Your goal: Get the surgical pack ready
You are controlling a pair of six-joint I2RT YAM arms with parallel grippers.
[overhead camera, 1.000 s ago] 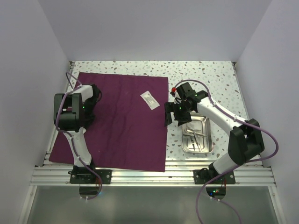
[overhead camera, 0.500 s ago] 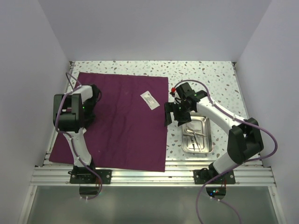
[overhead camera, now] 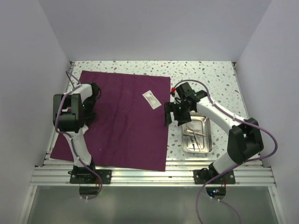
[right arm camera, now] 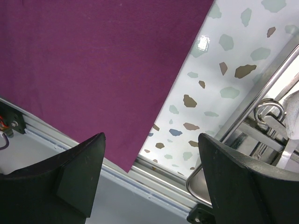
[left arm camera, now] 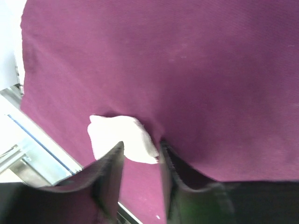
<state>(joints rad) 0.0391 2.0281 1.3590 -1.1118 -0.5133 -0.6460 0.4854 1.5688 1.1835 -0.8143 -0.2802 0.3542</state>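
cloth (overhead camera: 121, 116), matte woven maroon, puckers beside the left claw (left arm camera: 140, 148); right claw (right arm camera: 150, 140) gapes open.

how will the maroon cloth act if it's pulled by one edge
Probably floppy: the cloth puckers beside the left gripper. Likely light, lying thin and flat on the table. May wrinkle rather than slide whole.

Blurred white patch (left arm camera: 119, 137) at left hand (left arm camera: 141, 149)
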